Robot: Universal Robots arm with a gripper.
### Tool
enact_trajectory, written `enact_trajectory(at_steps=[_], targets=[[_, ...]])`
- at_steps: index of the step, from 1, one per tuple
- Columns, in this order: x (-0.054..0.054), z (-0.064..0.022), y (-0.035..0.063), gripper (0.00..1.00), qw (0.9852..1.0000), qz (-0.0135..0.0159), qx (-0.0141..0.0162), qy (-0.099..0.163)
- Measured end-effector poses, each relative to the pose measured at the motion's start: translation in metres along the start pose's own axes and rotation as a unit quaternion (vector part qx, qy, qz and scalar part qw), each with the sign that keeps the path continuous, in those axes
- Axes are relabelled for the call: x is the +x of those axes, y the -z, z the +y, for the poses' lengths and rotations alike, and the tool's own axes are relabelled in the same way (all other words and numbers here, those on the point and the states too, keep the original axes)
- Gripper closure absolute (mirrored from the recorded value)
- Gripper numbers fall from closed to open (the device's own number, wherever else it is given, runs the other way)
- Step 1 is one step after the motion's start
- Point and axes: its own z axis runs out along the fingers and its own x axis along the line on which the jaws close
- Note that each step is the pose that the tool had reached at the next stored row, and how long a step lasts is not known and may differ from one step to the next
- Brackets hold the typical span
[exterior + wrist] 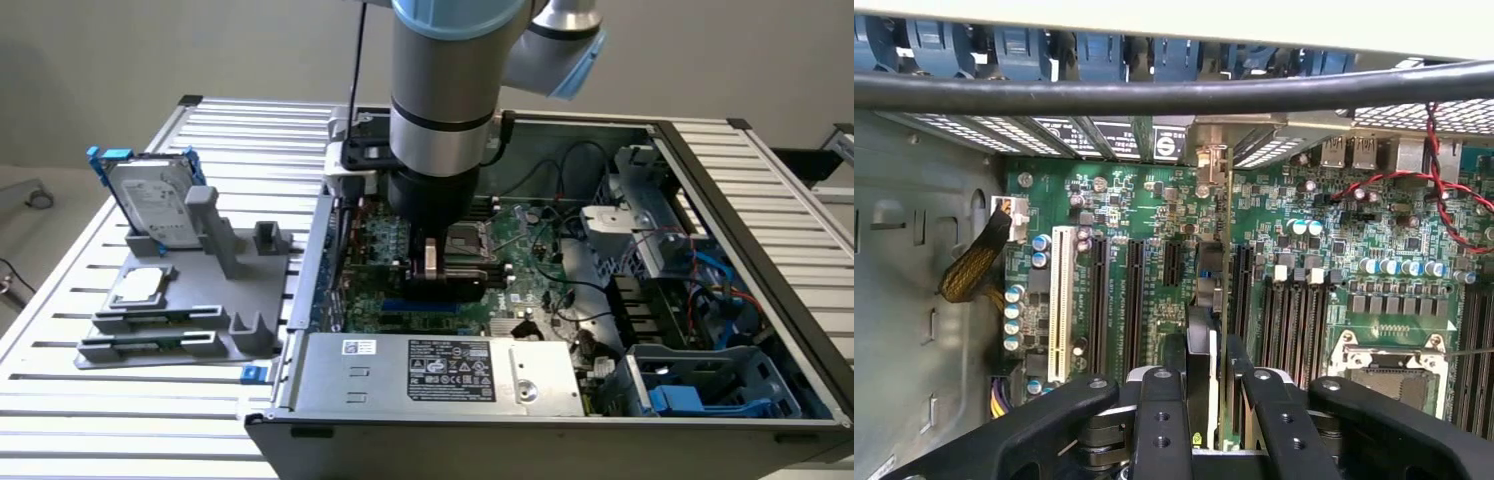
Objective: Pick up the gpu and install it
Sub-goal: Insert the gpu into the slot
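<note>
In the exterior view, the gripper [434, 275] is seen in the middle of the frame, down inside the open computer case [534, 448], over the green motherboard [534, 250]. In the wrist view, the gpu [1200, 332] is gripped on its edge between the two black fingers [1159, 420], among the long black slots [1099, 300].

I see: drive [150, 195] and chip [139, 287] on rack [247, 300], table [80, 400] edge at exterior view's left | open case [747, 170] beside it | supply [441, 370] along case's near wall
</note>
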Motion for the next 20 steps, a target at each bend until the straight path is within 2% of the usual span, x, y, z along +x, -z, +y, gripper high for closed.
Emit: enact_trajectory(at_steps=[6, 20], targets=[[0.0002, 0.0001, -0.0018, 0.74, 1.0, 0.0022, -0.0002, 0.0], [0.0004, 0.0, -0.0052, 0.74, 1.0, 0.0025, -0.0004, 0.002]])
